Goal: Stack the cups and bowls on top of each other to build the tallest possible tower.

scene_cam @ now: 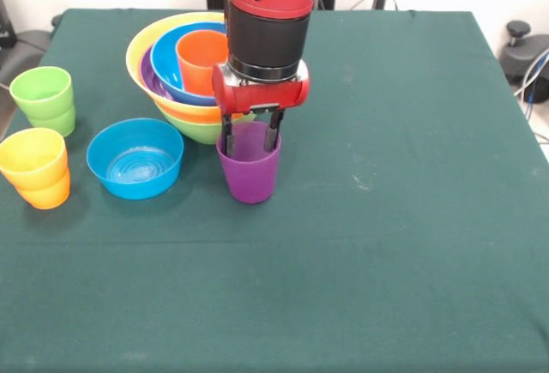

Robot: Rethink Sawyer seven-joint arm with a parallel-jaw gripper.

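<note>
The purple cup (249,170) is seen upright on the green cloth (386,244), and the gripper (250,140) is lowered over it, fingers reaching down inside its mouth. Just behind, the tower (184,69) is stacked, orange cup (202,57) on top.

tower (184,73) behind bowl (135,158) — cups (39,133) left

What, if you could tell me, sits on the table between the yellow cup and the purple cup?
In the front view, the loose blue bowl stands between the yellow cup and the purple cup.
</note>
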